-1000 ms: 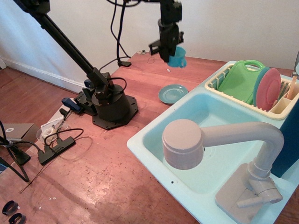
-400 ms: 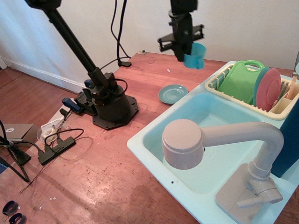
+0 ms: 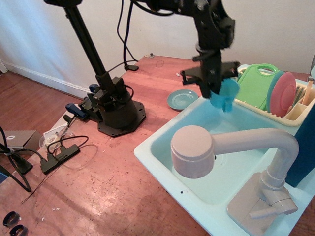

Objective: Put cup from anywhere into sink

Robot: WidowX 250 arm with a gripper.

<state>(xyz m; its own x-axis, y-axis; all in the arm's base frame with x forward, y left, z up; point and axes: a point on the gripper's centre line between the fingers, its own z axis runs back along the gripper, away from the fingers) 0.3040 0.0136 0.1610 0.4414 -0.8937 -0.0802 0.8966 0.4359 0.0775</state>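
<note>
My gripper (image 3: pixel 215 91) is shut on the small teal-blue cup (image 3: pixel 224 95) and holds it tilted in the air over the far part of the sink basin. The pale aqua sink (image 3: pixel 162 147) fills the right foreground, with its grey-beige faucet (image 3: pixel 221 147) arching over the basin in front. The cup hangs above the basin floor and touches nothing else.
A flat teal saucer (image 3: pixel 181 99) lies on the wooden table just left of the sink. A cream dish rack (image 3: pixel 266 93) with a green board and a pink plate stands behind the sink. The arm's black base (image 3: pixel 118 115) and cables sit at the left.
The gripper, with the cup in it, has moved right and down, from above the table beyond the saucer to over the sink basin.
</note>
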